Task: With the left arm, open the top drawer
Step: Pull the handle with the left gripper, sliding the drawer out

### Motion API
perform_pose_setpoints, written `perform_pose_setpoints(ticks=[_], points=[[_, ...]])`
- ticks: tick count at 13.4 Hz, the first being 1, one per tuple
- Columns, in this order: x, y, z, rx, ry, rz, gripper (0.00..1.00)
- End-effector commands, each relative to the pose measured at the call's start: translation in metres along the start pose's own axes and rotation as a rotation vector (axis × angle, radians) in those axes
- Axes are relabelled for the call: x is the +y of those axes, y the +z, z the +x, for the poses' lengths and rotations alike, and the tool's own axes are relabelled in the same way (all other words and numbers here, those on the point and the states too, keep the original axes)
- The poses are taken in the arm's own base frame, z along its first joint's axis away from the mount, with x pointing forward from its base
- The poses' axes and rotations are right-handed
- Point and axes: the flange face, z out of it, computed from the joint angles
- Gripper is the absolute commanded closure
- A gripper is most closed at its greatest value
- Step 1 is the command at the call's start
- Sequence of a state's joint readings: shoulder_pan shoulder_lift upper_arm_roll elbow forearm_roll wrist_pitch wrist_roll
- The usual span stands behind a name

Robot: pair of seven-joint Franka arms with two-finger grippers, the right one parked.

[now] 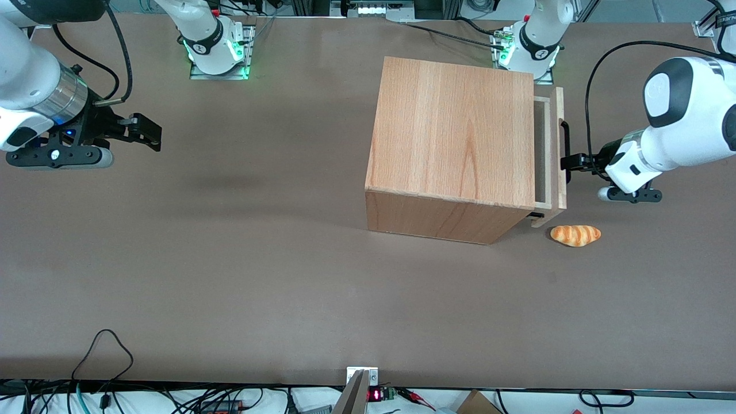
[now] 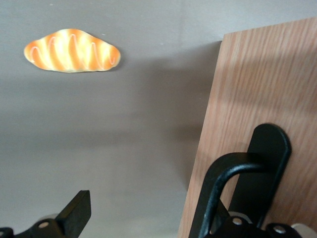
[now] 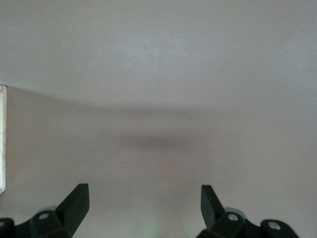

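One shallow light-wood top drawer (image 1: 550,150) is sitting slightly pulled out of the wooden cabinet (image 1: 454,144), its front panel carrying a long black bar handle (image 1: 565,150). The left arm's gripper (image 1: 571,163) is hooking that handle, fingers spread apart. A bread roll (image 1: 575,235) is lying nearby.

The cabinet (image 1: 451,144) at frame centre is showing matt, grained light wood; the top drawer (image 1: 556,155) is wearing a smooth black handle (image 2: 233,183), the gripper (image 1: 575,163) at it; the bread roll (image 1: 575,234) is gleaming glossy on the matt counter (image 1: 230,276).
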State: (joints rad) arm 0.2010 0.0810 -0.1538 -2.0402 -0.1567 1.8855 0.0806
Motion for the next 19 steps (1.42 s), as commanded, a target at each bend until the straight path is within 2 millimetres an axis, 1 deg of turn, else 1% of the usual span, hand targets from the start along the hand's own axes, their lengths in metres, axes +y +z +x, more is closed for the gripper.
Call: perform_pose_setpoints(ticks=[1, 2, 4, 5, 8, 14, 19], points=[[-0.023, -0.002, 0.006, 0.012, -0.018, 0.031, 0.0], [-0.031, -0.008, 0.007, 0.025, -0.031, 0.029, 0.0], [-0.043, -0.011, 0.007, 0.03, -0.052, 0.025, 0.0], [-0.052, -0.013, 0.007, 0.035, -0.067, 0.021, 0.0], [-0.067, -0.018, 0.006, 0.043, -0.081, 0.044, 0.0], [-0.092, -0.025, 0.007, 0.056, -0.121, 0.038, 0.0], [-0.109, -0.029, 0.008, 0.065, -0.141, 0.046, 0.0]])
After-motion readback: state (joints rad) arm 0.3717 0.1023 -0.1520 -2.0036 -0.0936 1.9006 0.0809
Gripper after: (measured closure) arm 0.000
